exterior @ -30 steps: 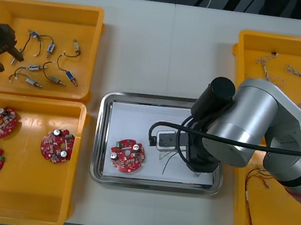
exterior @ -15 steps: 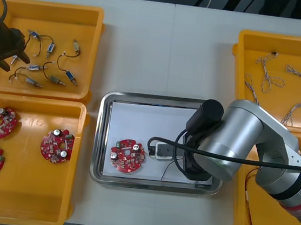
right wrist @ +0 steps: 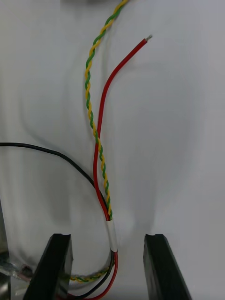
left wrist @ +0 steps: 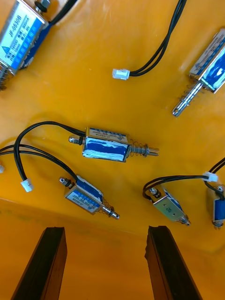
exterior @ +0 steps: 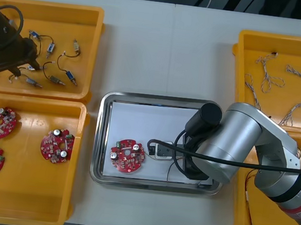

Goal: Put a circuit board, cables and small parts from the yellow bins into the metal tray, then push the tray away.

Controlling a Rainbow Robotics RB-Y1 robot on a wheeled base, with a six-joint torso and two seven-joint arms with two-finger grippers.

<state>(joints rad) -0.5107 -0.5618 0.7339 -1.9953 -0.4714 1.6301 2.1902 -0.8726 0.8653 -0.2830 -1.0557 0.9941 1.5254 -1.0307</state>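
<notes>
Both end effectors gape: right end effector (right wrist: pixel 107 236) over the tray's (exterior: pixel 99 139) cable (right wrist: pixel 97 151); left end effector (left wrist: pixel 105 229) should straddle one small metal part (left wrist: pixel 107 144) squarely.

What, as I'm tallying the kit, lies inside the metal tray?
One red circuit board and a red and yellow cable, lying between the open fingers of the right gripper. The right arm hides the metal tray's right part.

The light worktop (exterior: pixel 168 49) carries two yellow bins (exterior: pixel 95 57) at each side, a metal tray (exterior: pixel 99 139) between them.
</notes>
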